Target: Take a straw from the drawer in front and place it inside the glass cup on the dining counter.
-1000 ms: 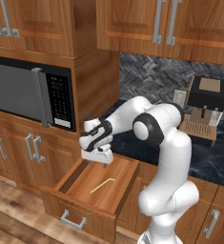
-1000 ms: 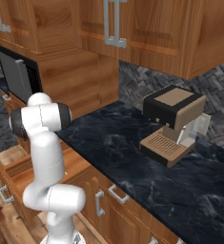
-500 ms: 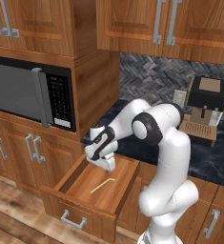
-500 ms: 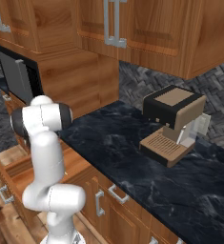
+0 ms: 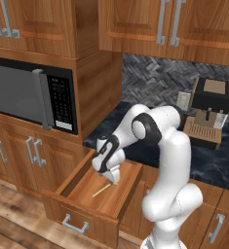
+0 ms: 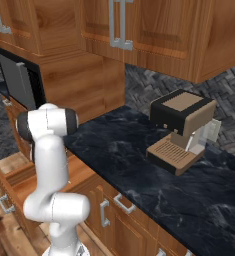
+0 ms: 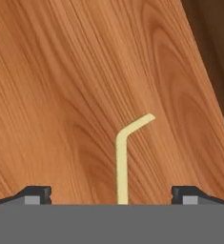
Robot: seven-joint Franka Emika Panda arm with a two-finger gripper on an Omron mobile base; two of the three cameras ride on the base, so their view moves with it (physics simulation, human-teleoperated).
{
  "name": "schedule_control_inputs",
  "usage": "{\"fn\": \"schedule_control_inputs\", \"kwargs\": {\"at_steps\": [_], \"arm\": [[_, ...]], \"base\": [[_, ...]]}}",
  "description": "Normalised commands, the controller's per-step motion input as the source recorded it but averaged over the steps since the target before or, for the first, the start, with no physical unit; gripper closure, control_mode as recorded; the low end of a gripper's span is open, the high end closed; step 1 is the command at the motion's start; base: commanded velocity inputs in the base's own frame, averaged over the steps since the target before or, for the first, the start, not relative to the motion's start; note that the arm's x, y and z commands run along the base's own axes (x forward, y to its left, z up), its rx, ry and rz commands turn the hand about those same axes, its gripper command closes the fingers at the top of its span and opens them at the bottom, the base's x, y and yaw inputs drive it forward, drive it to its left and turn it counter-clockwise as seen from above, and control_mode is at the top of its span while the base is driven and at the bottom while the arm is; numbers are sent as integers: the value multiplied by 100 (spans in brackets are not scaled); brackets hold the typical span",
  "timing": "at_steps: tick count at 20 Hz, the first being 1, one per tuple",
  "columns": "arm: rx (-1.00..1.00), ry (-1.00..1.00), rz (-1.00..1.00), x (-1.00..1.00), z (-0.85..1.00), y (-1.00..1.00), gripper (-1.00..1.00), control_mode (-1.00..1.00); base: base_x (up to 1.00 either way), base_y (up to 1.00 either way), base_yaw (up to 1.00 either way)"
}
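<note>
Straw first: it lies flat on the bare wooden bottom of the open drawer, a thin pale stick with a short bent end. In the left base view it shows as a light sliver near the middle of the drawer floor, just below the gripper. By its look it should be very light and fairly stiff, but smooth and thin — easy to roll away or to skid out of a pinch, and easy to crush if squeezed hard. The straight shaft is the place to take it, somewhere near its middle and well back from the bend (the bent end would twist in the grip). Because it lies right on the wood, the fingertips will likely have to come down until they nearly touch the drawer bottom, one on each side of the shaft.

The gripper is open wide, holding nothing. In the hand view its two dark fingertips stand far apart with the straw's shaft running up between them, roughly centred, the bend pointing away to the right. The arm reaches forward and down from its shoulder over the black tabletop, elbow high, wrist folded so the hand points almost straight down into the drawer — a pose that looks set for a top-down pinch.
</note>
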Motion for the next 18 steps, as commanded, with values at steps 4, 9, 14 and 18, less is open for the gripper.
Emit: {"fn": "schedule_control_inputs", "kwargs": {"at_steps": [4, 9, 14, 18], "arm": [[0, 0, -9, 15, -23, -21, -100, -100], [0, 0, -5, 15, -23, -4, -100, -100], [0, 0, -5, 13, -22, 0, -100, -100], [0, 0, -6, 19, -23, 0, -100, -100]], "base": [[0, 0, 0], [0, 0, 0], [0, 0, 0], [0, 0, 0]]}}
